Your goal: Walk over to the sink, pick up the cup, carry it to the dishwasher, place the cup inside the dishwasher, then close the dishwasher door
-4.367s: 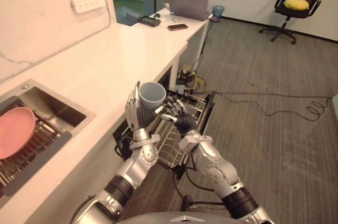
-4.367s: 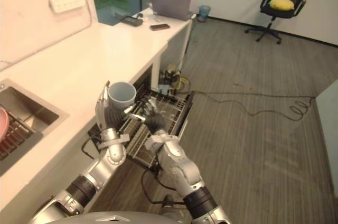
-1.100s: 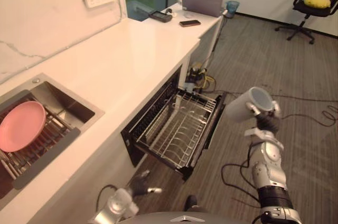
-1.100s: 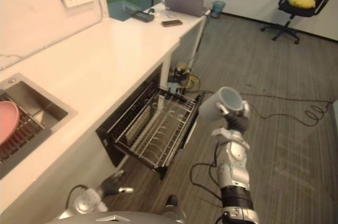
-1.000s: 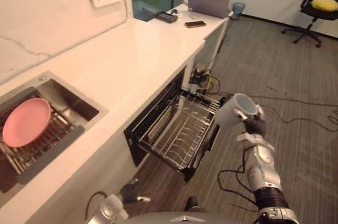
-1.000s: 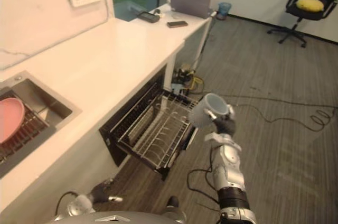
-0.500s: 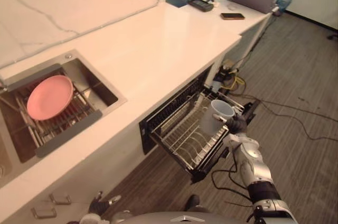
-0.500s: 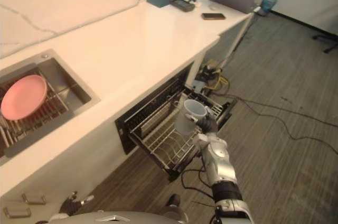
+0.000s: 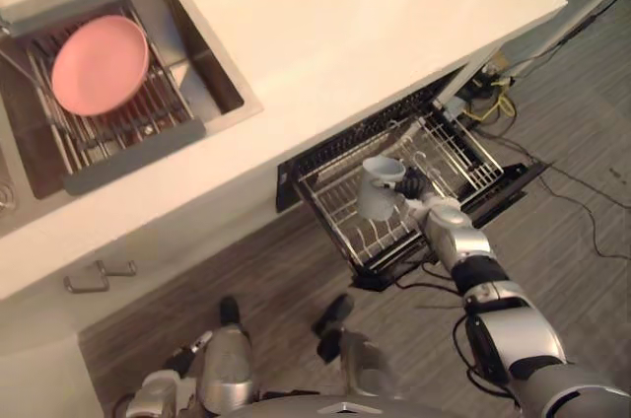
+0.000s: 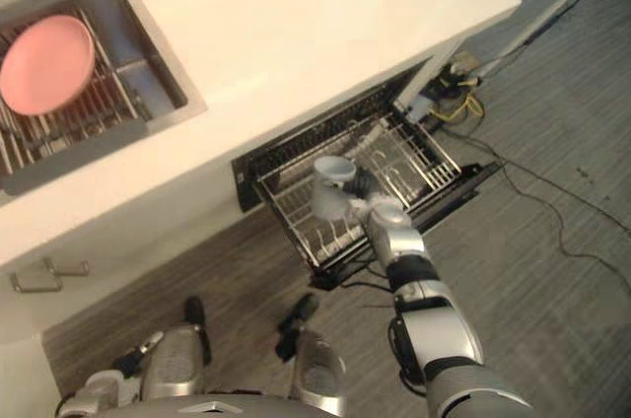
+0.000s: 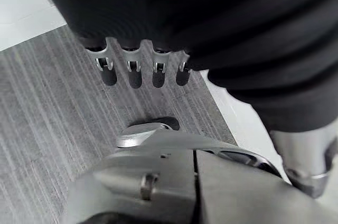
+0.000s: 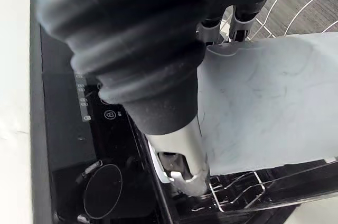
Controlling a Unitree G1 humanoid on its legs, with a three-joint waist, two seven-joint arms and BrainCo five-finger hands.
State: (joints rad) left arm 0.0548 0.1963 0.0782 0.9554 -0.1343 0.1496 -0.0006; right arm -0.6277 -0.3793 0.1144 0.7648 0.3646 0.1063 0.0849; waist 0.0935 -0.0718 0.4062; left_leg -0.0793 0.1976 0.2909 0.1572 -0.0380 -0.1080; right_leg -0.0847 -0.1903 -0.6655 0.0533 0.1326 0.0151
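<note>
At mid-frame the right half of the rack is left open from above, its left part being occupied by the held cup and its upper-left side closed off by the worktop.

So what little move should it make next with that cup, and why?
Probably ease it straight down. The right hand grips the pale grey-blue cup upright over the pulled-out wire dishwasher rack; I cannot tell whether it rests on the wires yet, so seat it before letting go.

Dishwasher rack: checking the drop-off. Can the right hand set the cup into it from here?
Probably yes: the right hand holds the cup upright over the pulled-out rack, and no dishes show on the wires around it.
</note>
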